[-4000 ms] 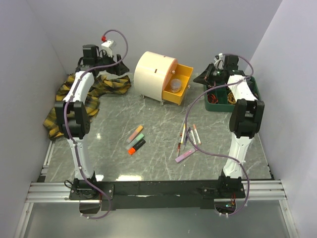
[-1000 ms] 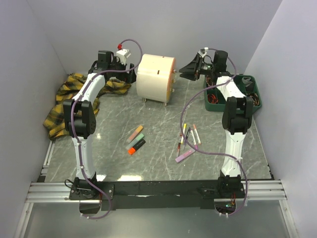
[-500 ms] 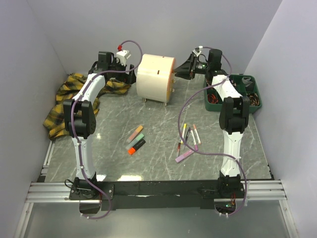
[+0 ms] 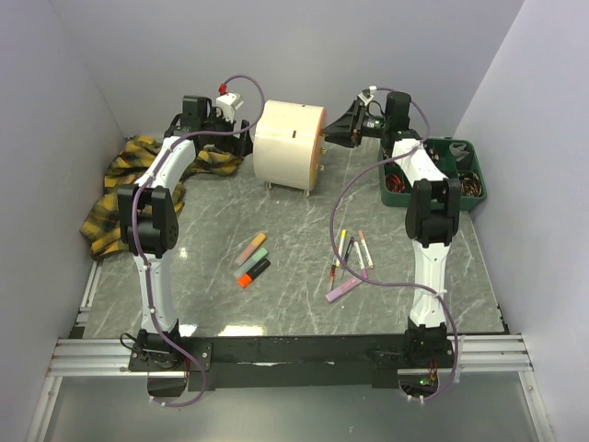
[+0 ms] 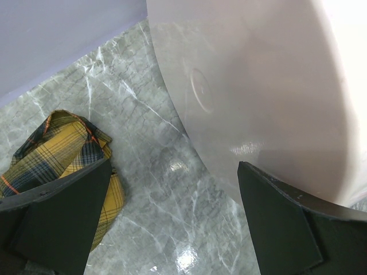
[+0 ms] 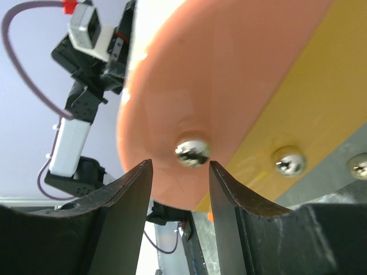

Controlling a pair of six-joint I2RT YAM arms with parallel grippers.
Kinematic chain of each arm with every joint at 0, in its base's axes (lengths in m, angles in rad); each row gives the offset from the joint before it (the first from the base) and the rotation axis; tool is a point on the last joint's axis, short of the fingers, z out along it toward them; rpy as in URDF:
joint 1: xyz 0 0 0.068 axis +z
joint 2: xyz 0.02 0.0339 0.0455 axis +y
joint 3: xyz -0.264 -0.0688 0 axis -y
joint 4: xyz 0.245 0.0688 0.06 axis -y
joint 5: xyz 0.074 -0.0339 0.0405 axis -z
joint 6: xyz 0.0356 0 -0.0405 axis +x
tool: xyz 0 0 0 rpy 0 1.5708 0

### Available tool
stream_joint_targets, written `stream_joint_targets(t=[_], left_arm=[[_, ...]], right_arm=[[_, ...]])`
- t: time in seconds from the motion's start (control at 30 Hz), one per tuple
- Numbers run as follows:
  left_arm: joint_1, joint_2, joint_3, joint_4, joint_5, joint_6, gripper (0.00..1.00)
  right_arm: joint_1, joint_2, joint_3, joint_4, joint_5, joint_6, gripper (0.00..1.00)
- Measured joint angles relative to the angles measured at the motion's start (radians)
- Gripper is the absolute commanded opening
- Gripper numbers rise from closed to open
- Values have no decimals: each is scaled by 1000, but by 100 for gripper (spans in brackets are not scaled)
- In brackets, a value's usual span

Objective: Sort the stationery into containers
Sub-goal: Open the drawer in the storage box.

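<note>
The drawer [image 4: 319, 158] sits pushed into the cream round cabinet [image 4: 285, 145] at the back of the bench [image 4: 294, 267], its orange face turned toward the right arm. The right fingers [image 6: 178, 189] stand partly apart just in front of that face, one on each side of the small silver knob [image 6: 192, 150]; whether they touch it is hard to tell from the wrist view. The left fingers [image 5: 172, 217] stand wide apart at the cabinet's opposite, closed side, near the plaid cloth [image 5: 63, 149], holding nothing. The highlighters [image 4: 253, 259] and pens [image 4: 352, 253] lie loose at mid-bench, long axes pointing roughly away from the arms, well apart from both. The green tray [image 4: 433, 172] is at the right rear.
</note>
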Motion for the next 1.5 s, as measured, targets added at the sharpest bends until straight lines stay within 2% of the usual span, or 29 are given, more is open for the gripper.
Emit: stream_joint_targets(t=[0.37, 0.83, 1.03, 1.5], left_arm=[[0, 0, 0, 0, 0, 3, 99], [0, 0, 0, 0, 0, 3, 99], [0, 0, 0, 0, 0, 3, 99], [0, 0, 0, -2, -26, 18, 99]], right_arm=[[1, 39, 40, -24, 30, -11, 50], [9, 39, 56, -29, 41, -29, 33], [9, 39, 56, -30, 43, -30, 17], [-57, 9, -3, -38, -4, -76, 12]])
